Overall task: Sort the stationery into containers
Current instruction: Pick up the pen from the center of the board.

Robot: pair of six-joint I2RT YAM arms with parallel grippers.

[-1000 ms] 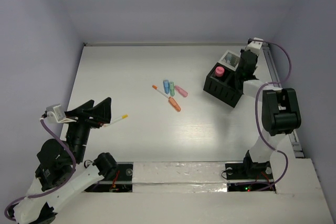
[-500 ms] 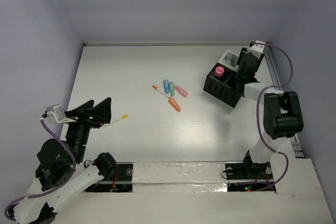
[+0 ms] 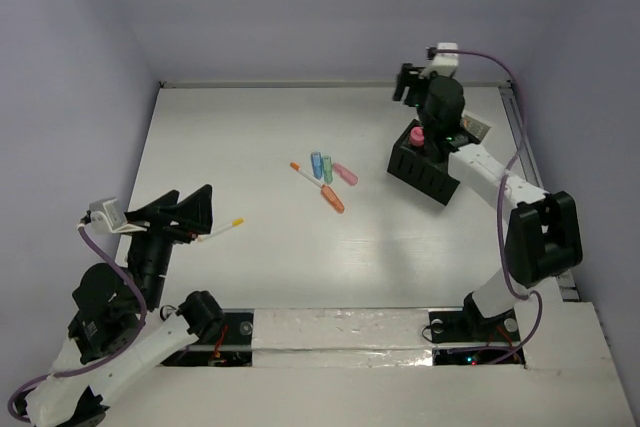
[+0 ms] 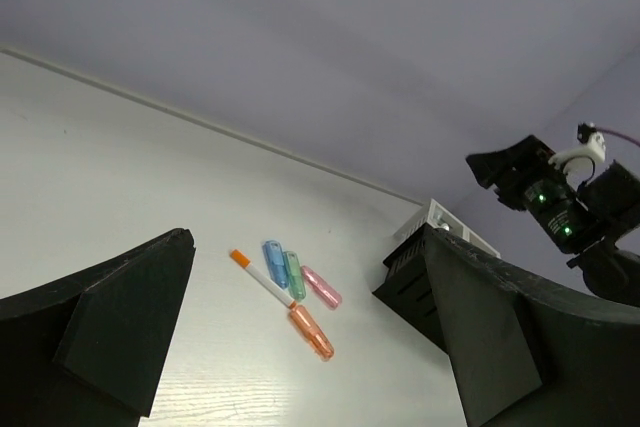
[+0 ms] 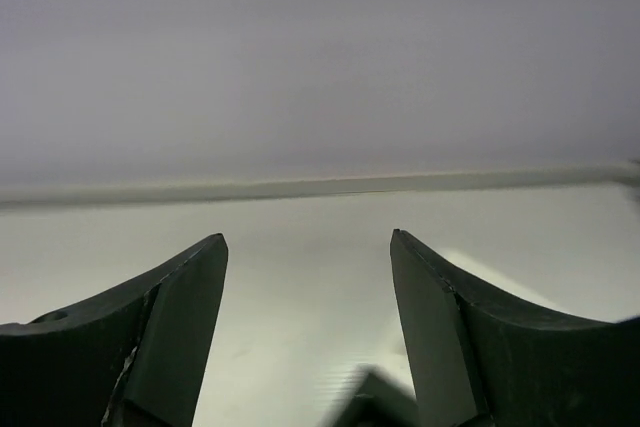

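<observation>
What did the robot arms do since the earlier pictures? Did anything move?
The right gripper swung left from beside the black box to its far side, and its jaws opened; nothing is between them. The left gripper, open, did not move. The pink piece in the box, the pens mid-table and the yellow-tipped pen stayed put.

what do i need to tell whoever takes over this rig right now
left hand: open, empty, at the near left of the table.
right hand: open, empty, up over the far side of the black box.
done: pink-capped piece in the black box.
left: orange-tipped pen, blue marker, green marker, pink marker, orange marker, clustered mid-table; yellow-tipped pen beside the left hand.
white tray joined to the box, contents not visible.
</observation>
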